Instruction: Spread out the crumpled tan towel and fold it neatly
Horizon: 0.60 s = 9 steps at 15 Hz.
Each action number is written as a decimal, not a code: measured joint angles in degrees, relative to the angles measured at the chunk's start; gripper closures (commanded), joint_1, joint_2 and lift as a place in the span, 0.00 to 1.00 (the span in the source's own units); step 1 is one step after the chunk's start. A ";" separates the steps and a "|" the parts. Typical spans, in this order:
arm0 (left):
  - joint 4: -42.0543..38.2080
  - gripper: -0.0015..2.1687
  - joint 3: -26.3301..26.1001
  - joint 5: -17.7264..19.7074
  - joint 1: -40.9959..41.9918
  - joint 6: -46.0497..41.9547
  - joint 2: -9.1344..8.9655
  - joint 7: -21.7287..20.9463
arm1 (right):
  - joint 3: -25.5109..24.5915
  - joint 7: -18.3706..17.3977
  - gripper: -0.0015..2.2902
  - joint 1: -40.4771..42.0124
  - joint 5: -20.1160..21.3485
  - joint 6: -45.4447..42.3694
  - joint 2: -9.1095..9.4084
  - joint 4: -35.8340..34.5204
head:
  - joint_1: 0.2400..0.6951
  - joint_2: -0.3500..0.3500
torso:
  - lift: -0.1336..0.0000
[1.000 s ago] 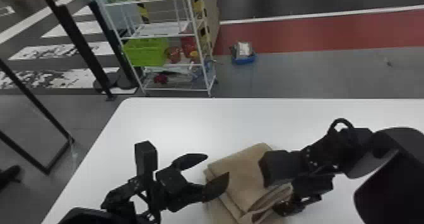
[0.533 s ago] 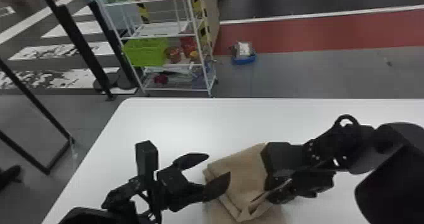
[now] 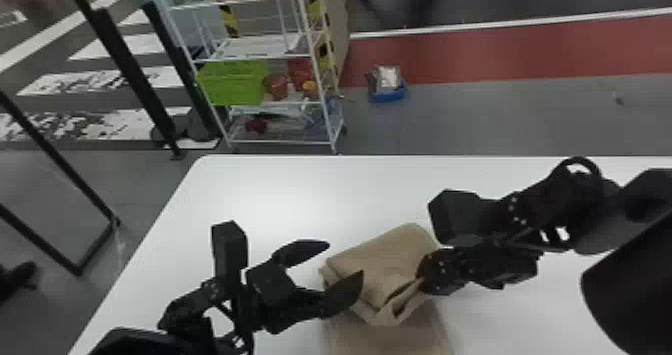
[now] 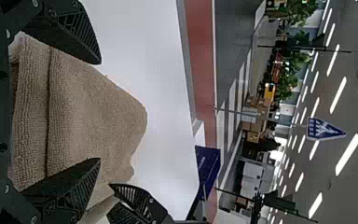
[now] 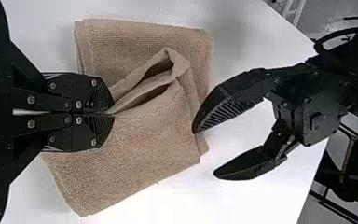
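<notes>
In the head view, we see the towel (image 3: pixel 395 249) on the table (image 3: pixel 280 194), mostly right of our open left gripper (image 3: pixel 345 259); left wrist view, it perhaps lies between the fingers (image 4: pixel 72 35); right wrist view, our nearer right gripper (image 5: pixel 112 113) pinches its raised fold (image 5: pixel 144 87).

"What colour is the robot showing?"

"Black, mostly. The left arm (image 3: pixel 192 306) is carrying a boxy housing (image 3: pixel 230 244), and the right arm (image 3: pixel 540 206) is sporting a thick black loop (image 3: pixel 577 161) and a row of pale dots (image 3: pixel 512 206)."

"And that big shell (image 3: pixel 630 289)?"

"It's looking smooth and rounded, also black."

"How about the hands?"

"The left hand (image 3: pixel 345 259) is displaying tapering fingers with ribbed inner faces (image 4: pixel 81 28). On the right hand (image 3: pixel 424 280), silvery screws (image 5: pixel 93 83) are dotting the black plates (image 5: pixel 81 137)."
</notes>
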 measured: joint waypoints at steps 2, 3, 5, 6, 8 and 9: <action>-0.08 0.07 0.06 0.00 0.00 0.00 0.00 0.00 | -0.34 0.00 0.66 0.44 -1.72 2.18 0.00 -2.31 | 1.00 0.87 | 0.08; -0.16 0.07 0.11 0.00 0.00 0.00 0.00 -0.05 | -0.37 0.00 0.66 0.80 -2.27 3.50 -0.06 -3.88 | 1.00 0.88 | 0.08; -0.24 0.07 0.50 0.00 -0.01 0.12 0.03 -0.09 | -0.33 0.00 0.66 1.71 -2.65 5.26 -0.45 -6.80 | 1.00 0.91 | 0.08; -0.24 0.07 0.75 0.00 -0.02 0.16 0.06 -0.09 | -0.13 0.00 0.66 2.21 -2.78 5.91 -0.83 -8.24 | 1.00 0.92 | 0.08; -0.24 0.07 1.01 0.00 -0.03 0.18 0.09 -0.09 | 0.21 0.00 0.66 2.92 -2.83 6.53 -1.37 -9.78 | 1.00 0.93 | 0.08; -0.24 0.07 1.05 0.01 -0.03 0.23 0.09 -0.09 | 0.34 0.00 0.66 3.25 -2.77 6.63 -1.61 -10.17 | 1.00 0.93 | 0.08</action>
